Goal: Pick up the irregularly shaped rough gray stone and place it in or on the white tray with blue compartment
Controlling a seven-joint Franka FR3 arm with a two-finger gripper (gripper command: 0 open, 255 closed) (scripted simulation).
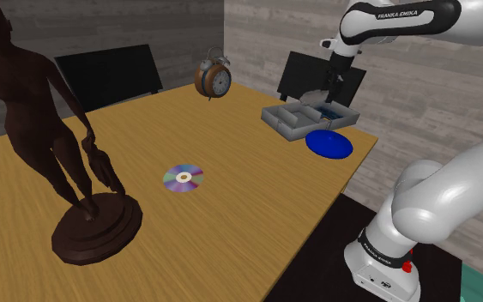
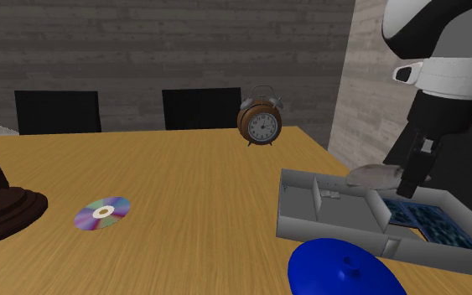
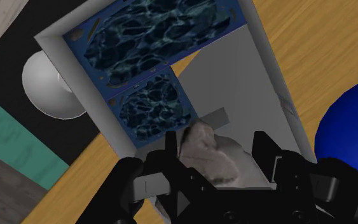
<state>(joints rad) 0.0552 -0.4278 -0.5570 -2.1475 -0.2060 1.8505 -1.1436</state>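
The arm reaches over the far corner of the desk, and its jaws are clenched on the stone, a pale grey, lumpy piece. In the wrist view one black finger presses against one flank of the stone and the other finger against the opposite flank, so the stone is clasped between them.

The stone hangs over the tray, a shallow grey-white box split by low walls. It is over the plain grey part, just beside the blue compartment, whose floor has a dark, rippled water pattern. From the second exterior view the stone sits at about the height of the tray's far rim. I cannot tell whether its underside touches anything.

A round blue plate lies flat on the desk just beside the tray, on the side nearer the middle of the desk. An alarm clock with a brown case and two bells stands upright near the desk's far edge, well apart from the tray. A shiny disc lies flat near the middle of the wood. On the shoulder view's left stands a tall dark brown statue of a figure on a round base. Black chairs are pushed up behind the desk, in front of a grey plank wall.
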